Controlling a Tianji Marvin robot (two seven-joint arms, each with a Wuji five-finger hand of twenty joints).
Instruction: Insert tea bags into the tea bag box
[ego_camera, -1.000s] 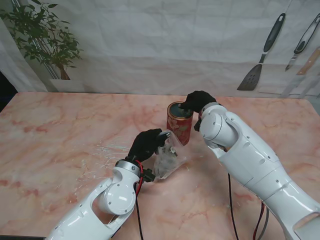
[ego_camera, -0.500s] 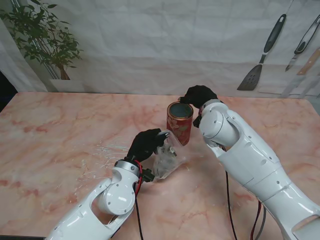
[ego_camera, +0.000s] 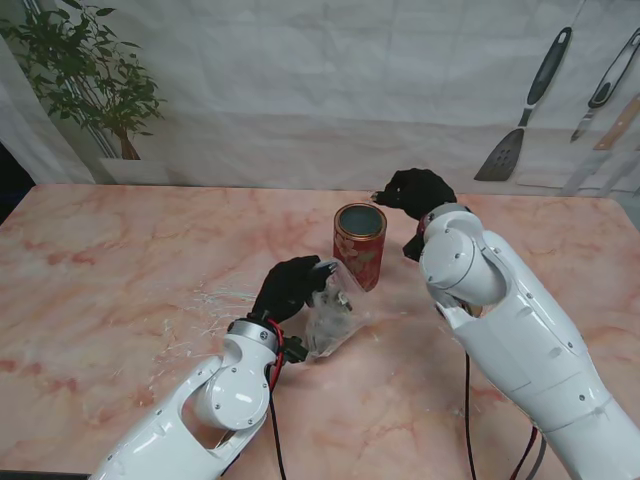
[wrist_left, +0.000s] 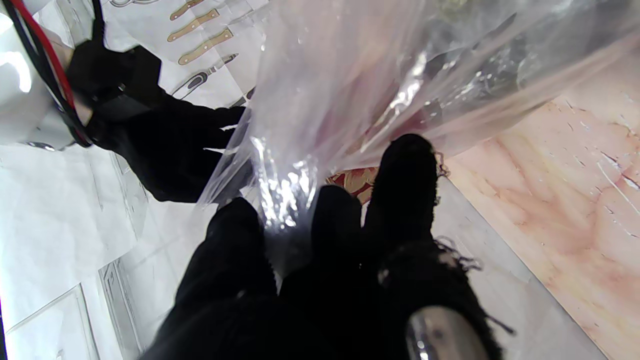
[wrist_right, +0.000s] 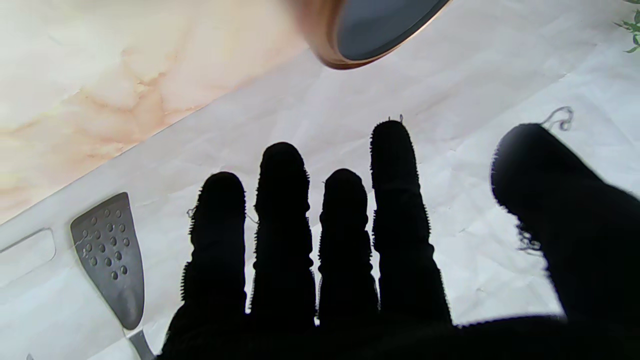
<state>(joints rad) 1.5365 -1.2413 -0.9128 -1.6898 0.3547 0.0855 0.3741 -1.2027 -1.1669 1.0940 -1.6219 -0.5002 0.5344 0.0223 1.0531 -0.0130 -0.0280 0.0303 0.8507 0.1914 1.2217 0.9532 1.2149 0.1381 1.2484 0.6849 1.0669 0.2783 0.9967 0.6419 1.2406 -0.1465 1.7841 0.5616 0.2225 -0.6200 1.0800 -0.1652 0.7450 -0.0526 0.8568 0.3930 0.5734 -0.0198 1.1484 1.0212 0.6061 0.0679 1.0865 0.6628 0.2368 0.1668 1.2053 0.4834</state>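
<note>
A round red and gold tea tin (ego_camera: 360, 244) stands upright mid-table with its top open; its rim (wrist_right: 380, 30) also shows in the right wrist view. Just nearer to me lies a clear plastic bag (ego_camera: 335, 318) holding tea bags. My left hand (ego_camera: 292, 287) pinches the bag's upper edge, and the film (wrist_left: 350, 85) fills the left wrist view. My right hand (ego_camera: 415, 192) hovers to the right of the tin and slightly beyond it, fingers (wrist_right: 280, 210) spread, holding nothing.
Crumpled clear film (ego_camera: 205, 310) lies on the marble table (ego_camera: 110, 270) to the left of my left arm. A backdrop printed with utensils (ego_camera: 525, 110) and a plant (ego_camera: 85, 80) closes the far side.
My right hand has lifted off the tin's top and drawn away to the right, opening its fingers. The tin's open mouth now shows. The left hand and bag have stayed put.
</note>
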